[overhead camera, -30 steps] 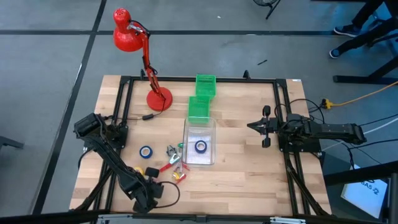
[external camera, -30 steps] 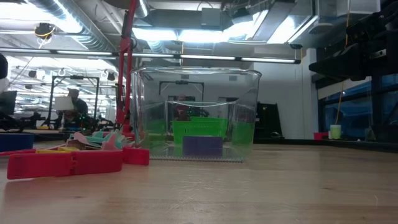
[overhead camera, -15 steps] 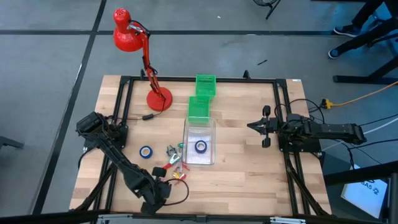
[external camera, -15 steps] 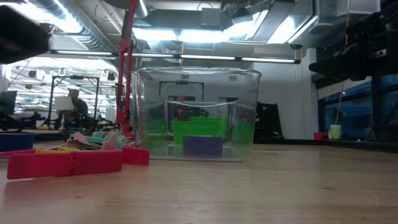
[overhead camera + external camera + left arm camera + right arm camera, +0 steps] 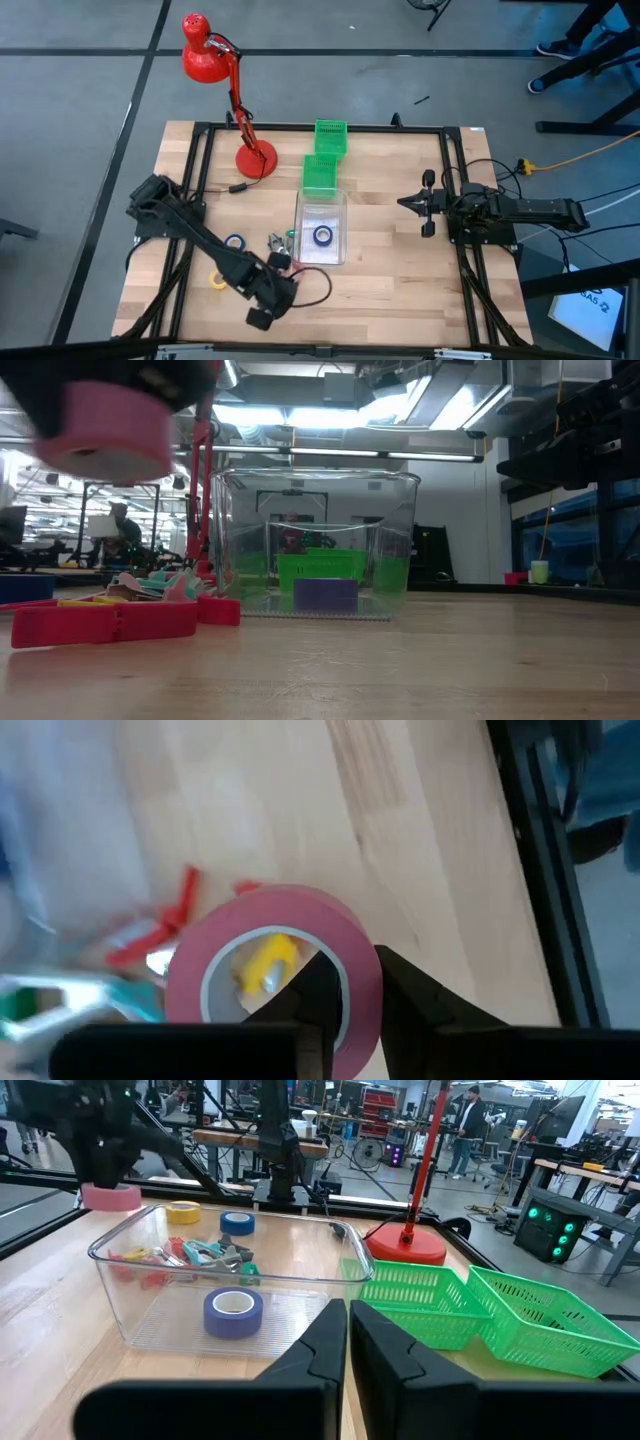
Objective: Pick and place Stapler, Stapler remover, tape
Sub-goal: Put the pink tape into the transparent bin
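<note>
Pale wood-grain desk, red lamp [image 5: 212,60] at its back-left corner. My left gripper [image 5: 262,308] has just lifted off the front edge and swung toward the middle, clamped on the wall of a smooth pink tape [image 5: 275,965] ring held in the air, so it looks bound for the clear bin [image 5: 301,256]. One glossy blue roll [image 5: 322,236] lies inside. My right gripper [image 5: 424,203] waits shut near the right edge.
</note>
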